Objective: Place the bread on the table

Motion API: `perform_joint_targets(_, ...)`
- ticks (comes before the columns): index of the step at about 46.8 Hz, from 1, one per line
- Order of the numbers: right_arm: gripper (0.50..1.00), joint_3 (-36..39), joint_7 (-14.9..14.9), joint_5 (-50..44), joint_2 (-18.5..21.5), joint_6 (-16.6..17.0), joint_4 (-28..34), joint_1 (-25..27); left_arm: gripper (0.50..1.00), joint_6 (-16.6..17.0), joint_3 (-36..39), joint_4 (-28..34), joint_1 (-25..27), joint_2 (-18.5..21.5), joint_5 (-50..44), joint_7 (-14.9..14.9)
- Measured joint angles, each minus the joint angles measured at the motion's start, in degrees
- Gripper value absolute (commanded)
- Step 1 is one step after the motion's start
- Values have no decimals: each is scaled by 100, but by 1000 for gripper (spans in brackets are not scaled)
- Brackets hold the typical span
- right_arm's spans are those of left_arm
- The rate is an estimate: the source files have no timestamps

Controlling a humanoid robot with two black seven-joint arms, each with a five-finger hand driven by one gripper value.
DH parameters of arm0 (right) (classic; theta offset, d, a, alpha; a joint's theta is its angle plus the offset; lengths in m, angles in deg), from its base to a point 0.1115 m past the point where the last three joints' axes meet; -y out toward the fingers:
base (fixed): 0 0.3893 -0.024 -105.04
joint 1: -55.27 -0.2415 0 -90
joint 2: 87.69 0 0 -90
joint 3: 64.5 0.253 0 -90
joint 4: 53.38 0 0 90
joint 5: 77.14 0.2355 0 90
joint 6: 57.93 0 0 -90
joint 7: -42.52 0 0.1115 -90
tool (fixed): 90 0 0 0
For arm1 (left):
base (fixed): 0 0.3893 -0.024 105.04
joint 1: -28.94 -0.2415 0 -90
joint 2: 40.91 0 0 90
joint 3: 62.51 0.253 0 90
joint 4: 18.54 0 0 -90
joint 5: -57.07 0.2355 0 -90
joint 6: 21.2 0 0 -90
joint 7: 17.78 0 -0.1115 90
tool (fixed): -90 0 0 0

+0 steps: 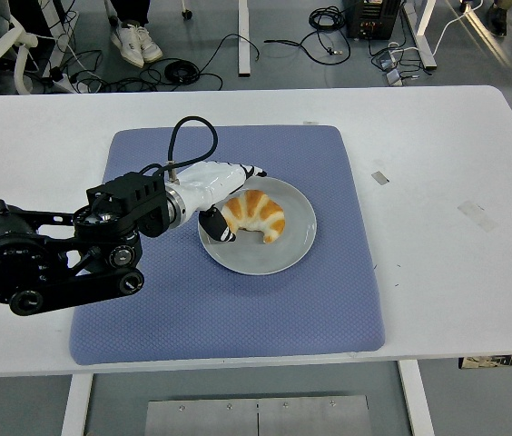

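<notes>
A golden croissant [258, 214], the bread, lies on a grey plate [283, 252] in the middle of the blue mat [238, 309]. My left hand [235, 198], white with black fingertips, reaches in from the left and closes around the croissant's left end. Its thumb [214, 223] presses the near-left side, while the fingers [254, 173] reach nearly straight past the far side. The croissant still rests on the plate. The right arm does not show.
White table [447, 182] surface lies to the right of and behind the mat, with small tape marks [379, 176] on it. My black left forearm [47, 259] lies over the mat's left edge. Cables and chair legs sit on the floor beyond the table.
</notes>
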Motion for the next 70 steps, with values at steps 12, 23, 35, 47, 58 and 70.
perform_joint_targets(12, 1000, 0, 1, 1, 0, -1, 0, 0, 883, 116, -3, -64, -136, -172, 34, 0)
perform_joint_targets(23, 1000, -1, 1, 1, 0, -1, 0, 0, 818, 197, -3, -161, -157, -196, 103, 0)
perform_joint_targets(35, 1000, -2, 1, 1, 0, -1, 0, 0, 769, 198, 16, -209, -191, -223, 124, 9)
perform_joint_targets(47, 1000, -1, 1, 2, 0, -1, 0, 0, 563, 199, 25, -257, -211, -249, 149, 15)
perform_joint_targets(58, 1000, 0, 1, 1, 0, 1, 0, 0, 540, 194, 41, -257, -210, -244, 150, 27)
perform_joint_targets(70, 1000, -2, 1, 0, 0, 1, 0, 3, 560, 207, -37, -245, -178, -183, 141, 28)
